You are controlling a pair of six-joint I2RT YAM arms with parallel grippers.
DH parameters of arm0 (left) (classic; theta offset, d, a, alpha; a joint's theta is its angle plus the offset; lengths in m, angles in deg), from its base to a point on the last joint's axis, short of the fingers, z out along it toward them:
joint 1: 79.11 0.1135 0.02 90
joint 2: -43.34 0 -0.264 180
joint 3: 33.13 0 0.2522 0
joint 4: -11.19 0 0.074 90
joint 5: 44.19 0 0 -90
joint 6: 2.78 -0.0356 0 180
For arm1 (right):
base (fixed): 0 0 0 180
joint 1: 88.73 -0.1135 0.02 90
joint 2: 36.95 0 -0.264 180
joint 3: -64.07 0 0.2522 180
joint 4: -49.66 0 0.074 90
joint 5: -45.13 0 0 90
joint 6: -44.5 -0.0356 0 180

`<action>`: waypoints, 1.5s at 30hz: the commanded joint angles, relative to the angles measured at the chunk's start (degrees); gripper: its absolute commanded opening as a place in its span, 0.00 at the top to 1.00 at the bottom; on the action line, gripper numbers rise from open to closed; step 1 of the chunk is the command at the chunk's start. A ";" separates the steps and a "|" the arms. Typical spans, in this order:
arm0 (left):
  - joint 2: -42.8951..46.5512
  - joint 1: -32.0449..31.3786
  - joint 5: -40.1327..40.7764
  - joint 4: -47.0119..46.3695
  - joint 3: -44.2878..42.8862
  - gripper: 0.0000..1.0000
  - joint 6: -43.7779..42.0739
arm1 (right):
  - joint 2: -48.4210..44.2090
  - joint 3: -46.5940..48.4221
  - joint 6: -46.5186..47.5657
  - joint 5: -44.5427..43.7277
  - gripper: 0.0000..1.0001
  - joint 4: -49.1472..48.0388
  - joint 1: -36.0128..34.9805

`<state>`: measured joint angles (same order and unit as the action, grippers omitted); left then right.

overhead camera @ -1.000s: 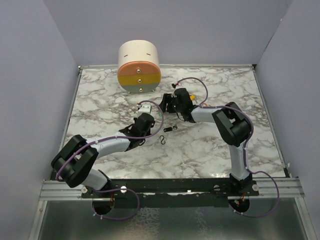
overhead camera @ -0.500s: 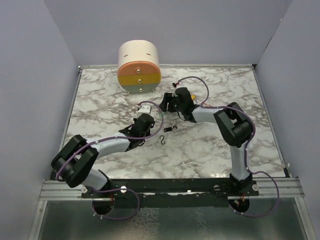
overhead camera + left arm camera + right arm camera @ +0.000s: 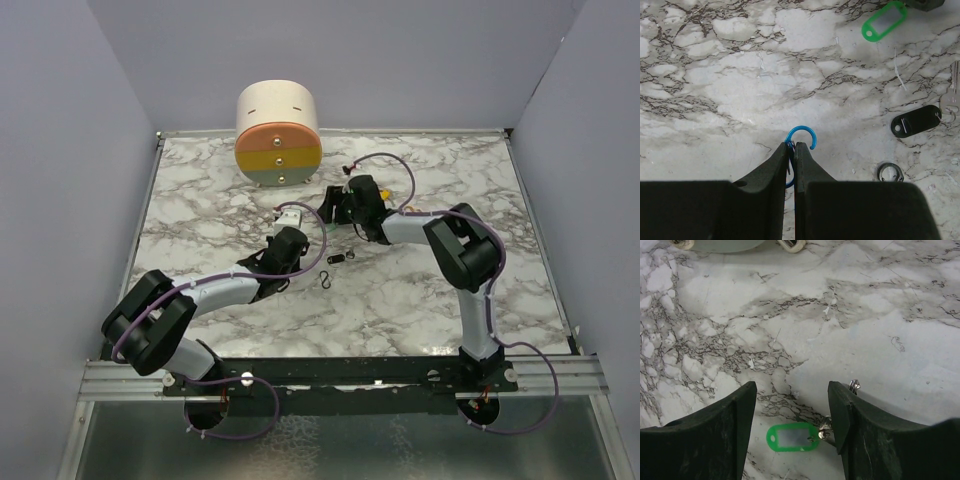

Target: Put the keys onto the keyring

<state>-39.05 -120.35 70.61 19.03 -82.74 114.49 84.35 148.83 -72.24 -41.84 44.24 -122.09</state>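
My left gripper [image 3: 794,145] is shut on a blue hook-shaped clip [image 3: 804,132], whose curved end sticks out past the fingertips just above the marble. In the top view this gripper [image 3: 298,222] is mid-table. My right gripper [image 3: 792,390] is open and low over the table, also seen in the top view [image 3: 335,207]. A green plastic-headed key tag [image 3: 790,436] lies flat between its fingers, its metal ring [image 3: 824,431] touching the right finger. The tag also shows in the left wrist view [image 3: 884,21]. A yellow thing and an orange-red one show beside the right gripper in the top view.
A black tag [image 3: 916,120], a small split ring [image 3: 890,173] and a metal key [image 3: 953,92] lie right of the left gripper. A black clip [image 3: 325,279] lies nearer the arms. A round drawer box [image 3: 278,135] stands at the back left.
The right gripper has shifted slightly back and left over the green tag. The left arm has not moved and still holds the blue clip.
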 commanded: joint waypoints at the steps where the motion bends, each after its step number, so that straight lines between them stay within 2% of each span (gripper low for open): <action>1: 1.59 0.37 -1.04 -0.81 0.49 1.00 -0.36 | -4.22 -2.03 1.58 -1.62 0.40 -3.01 0.06; 10: 2.01 0.45 -0.94 -0.67 0.61 1.00 -0.21 | -8.89 -5.87 2.34 -2.35 0.40 -3.73 0.05; 24: 2.64 0.45 -1.16 -0.89 1.17 1.00 -0.20 | -13.60 -10.12 0.43 -4.99 0.41 5.86 0.05; 28: 2.67 0.45 -1.15 -0.91 1.23 1.00 -0.11 | -14.13 -12.46 -1.66 -4.34 0.41 4.97 0.05; 45: 2.85 0.41 -1.13 -0.80 1.49 1.00 -0.08 | -8.53 -10.01 -4.14 -0.83 0.39 3.52 0.23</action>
<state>-37.32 -120.30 70.43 19.06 -81.67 114.51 73.20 136.72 -75.26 -44.48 49.24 -122.09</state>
